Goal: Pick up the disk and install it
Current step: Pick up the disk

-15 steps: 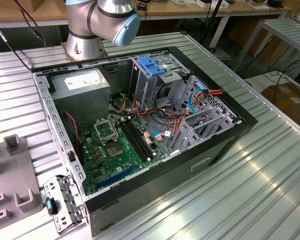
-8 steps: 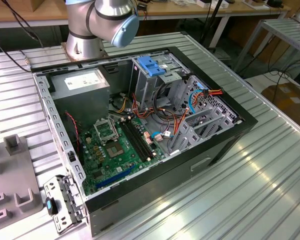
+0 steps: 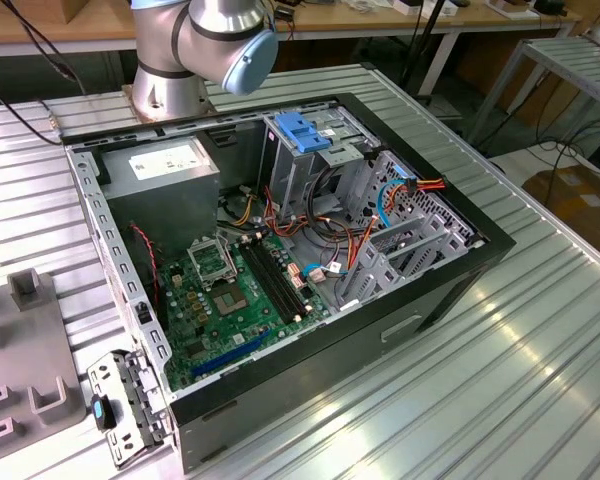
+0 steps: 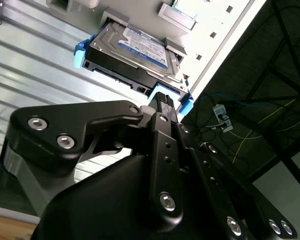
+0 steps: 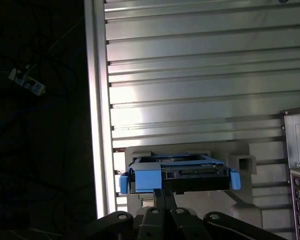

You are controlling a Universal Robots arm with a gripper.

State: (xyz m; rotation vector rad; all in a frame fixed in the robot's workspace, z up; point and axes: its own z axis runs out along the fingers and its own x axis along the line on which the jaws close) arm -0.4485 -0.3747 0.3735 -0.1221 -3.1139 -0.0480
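The disk (image 4: 135,47) is a silver drive with a white-and-blue label and a blue carrier frame. It lies in a grey holder (image 5: 242,150) on the ribbed metal table, and I see its edge in the first wrist view (image 5: 190,175). My gripper (image 4: 162,97) reaches up to the disk's near edge beside a blue corner of the frame. Its fingers look shut together, with nothing visibly between them. In the first wrist view the gripper (image 5: 162,191) ends just under the blue front of the frame. The open computer case (image 3: 100,220) lies on the table.
Inside the case are a grey drive cage with a blue latch (image 3: 305,135), a power-supply box (image 3: 165,165), the green board (image 3: 230,290) and loose cables. The arm's base (image 3: 195,45) stands behind the case. The table edge (image 5: 97,125) runs close to the holder, with dark floor beyond.
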